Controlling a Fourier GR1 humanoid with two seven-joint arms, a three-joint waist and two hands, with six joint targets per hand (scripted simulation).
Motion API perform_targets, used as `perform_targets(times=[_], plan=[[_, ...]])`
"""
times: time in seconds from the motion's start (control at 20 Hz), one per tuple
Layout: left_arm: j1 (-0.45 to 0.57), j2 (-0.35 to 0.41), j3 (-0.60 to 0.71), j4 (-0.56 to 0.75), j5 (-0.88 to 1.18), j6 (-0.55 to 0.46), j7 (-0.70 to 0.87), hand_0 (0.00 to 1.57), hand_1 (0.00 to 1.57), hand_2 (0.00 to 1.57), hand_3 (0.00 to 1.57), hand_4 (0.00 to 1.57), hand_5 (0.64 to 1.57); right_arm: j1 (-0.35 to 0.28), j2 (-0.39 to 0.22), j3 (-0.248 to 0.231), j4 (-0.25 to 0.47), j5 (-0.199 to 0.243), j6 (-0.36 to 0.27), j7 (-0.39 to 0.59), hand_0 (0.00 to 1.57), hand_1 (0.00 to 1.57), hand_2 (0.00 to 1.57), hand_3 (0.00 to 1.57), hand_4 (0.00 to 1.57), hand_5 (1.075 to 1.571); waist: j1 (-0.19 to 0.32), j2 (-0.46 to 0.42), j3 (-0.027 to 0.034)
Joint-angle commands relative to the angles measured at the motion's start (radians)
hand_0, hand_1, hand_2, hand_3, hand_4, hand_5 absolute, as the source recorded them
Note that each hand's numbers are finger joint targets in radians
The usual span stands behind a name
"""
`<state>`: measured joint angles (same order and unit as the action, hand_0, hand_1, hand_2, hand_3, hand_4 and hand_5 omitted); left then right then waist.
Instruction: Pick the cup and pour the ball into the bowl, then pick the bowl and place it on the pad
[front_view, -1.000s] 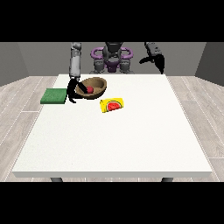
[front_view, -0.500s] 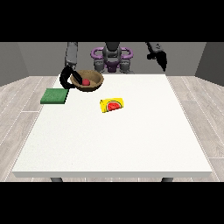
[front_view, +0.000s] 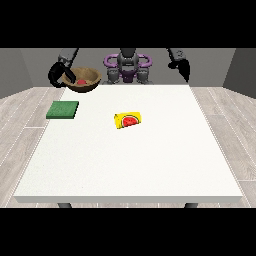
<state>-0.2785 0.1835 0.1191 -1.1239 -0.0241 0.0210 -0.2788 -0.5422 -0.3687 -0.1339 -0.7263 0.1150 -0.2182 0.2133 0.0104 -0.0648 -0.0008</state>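
Bowl held up at the upper left of the frame

The robot hand at the view's left curls around the rim of the brown bowl, mouth up, red ball inside, above the table edge; green pad lies below; yellow cup lies sideways, long axis left-right; the robot hand at the view's right hangs, fingers unclear
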Motion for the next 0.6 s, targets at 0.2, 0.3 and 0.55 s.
perform_targets(times=[0.2, 0.3, 0.55], plan=[[-0.055, 0.068, 0.059, -0.037, 0.071, -0.093, 0.001, 0.0, 0.0, 0.0, 0.0, 1.22, 1.481, 0.009, -0.123, -0.087, -0.012, -0.03, 0.066, -0.071, 1.57, 1.57, 1.57, 0.47, 0.83, 1.57, 0.042, 0.118, 0.0009], [-0.075, 0.14, 0.128, -0.033, 0.121, -0.13, 0.015, 0.0, 0.0, 0.0, 0.0, 1.29, 1.51, 0.023, -0.136, -0.097, -0.012, -0.035, 0.067, -0.087, 1.57, 1.57, 1.57, 0.0, 0.89, 1.571, 0.044, 0.117, 0.0009], [-0.091, 0.347, 0.302, 0.0, 0.267, -0.295, -0.031, 0.0, 0.0, 0.0, 0.0, 1.3, 1.571, 0.077, -0.185, -0.19, 0.033, -0.098, 0.09, -0.247, 1.57, 1.57, 1.57, 0.0, 0.86, 1.57, 0.095, 0.226, 0.0015]])
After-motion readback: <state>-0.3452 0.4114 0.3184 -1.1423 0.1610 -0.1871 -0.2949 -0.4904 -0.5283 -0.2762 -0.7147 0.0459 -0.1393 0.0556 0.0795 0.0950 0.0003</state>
